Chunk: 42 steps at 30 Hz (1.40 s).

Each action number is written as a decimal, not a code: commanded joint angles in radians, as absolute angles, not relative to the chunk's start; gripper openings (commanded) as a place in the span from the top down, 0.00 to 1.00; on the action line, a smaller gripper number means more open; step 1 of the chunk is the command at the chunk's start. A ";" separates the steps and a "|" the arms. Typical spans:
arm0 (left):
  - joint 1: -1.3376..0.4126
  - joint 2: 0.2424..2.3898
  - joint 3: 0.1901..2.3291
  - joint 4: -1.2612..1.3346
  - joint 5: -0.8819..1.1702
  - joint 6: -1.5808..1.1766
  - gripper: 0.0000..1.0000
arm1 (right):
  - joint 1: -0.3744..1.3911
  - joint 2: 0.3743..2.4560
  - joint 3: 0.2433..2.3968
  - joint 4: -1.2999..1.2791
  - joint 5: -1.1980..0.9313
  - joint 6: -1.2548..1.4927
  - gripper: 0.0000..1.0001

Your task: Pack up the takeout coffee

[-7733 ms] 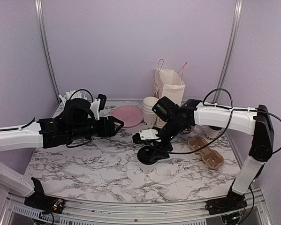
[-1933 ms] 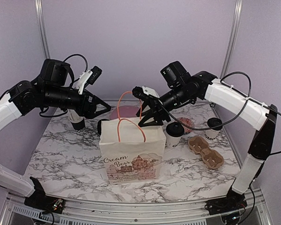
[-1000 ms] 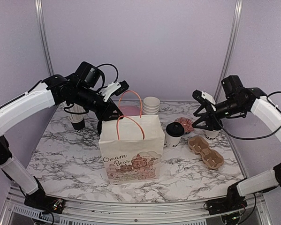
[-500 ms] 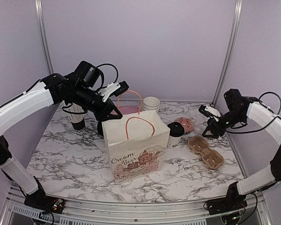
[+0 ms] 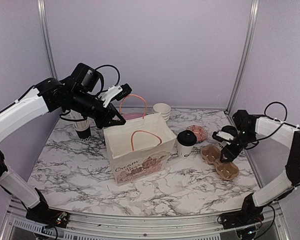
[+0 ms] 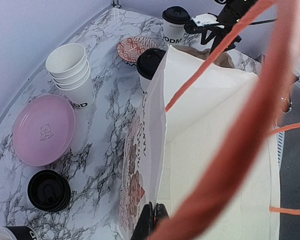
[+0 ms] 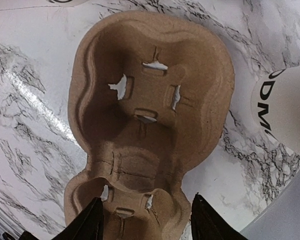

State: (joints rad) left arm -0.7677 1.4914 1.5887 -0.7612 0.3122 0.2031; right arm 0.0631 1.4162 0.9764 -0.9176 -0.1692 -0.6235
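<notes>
One takeout coffee (image 5: 185, 144), a white cup with a black dome lid, stands just right of the white paper bag (image 5: 135, 161). A second coffee (image 5: 230, 133) stands behind my right gripper (image 5: 225, 153). That gripper hangs open over the brown pulp cup carrier (image 7: 150, 115), its fingertips (image 7: 87, 223) straddling the carrier's near end, the lettered coffee cup (image 7: 284, 111) beside it. My left gripper (image 6: 154, 221) is shut on the bag's back rim (image 6: 162, 130), and the bag leans. The orange handle (image 6: 240, 125) blurs across the left wrist view.
Stacked lidless cups (image 5: 162, 111) and a pink plate (image 6: 43, 130) sit at the back. A red patterned bowl (image 5: 196, 133) lies behind the lidded cup. A pile of black lids (image 6: 49, 190) and a black cup of straws (image 5: 82, 128) stand at the left.
My left gripper shut on the bag's rim and tipped the bag, shifting it left. The right gripper swung down from near the far coffee cup to over the carrier.
</notes>
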 commanded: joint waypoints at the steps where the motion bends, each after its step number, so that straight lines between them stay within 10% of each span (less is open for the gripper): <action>1: -0.774 1.460 1.567 -0.773 0.301 0.213 1.00 | 0.057 1.455 0.987 -0.881 -0.117 -0.578 0.42; 42: -0.779 1.462 1.547 -0.769 0.290 0.212 1.00 | 0.181 1.602 1.121 -0.902 -0.156 -0.514 0.53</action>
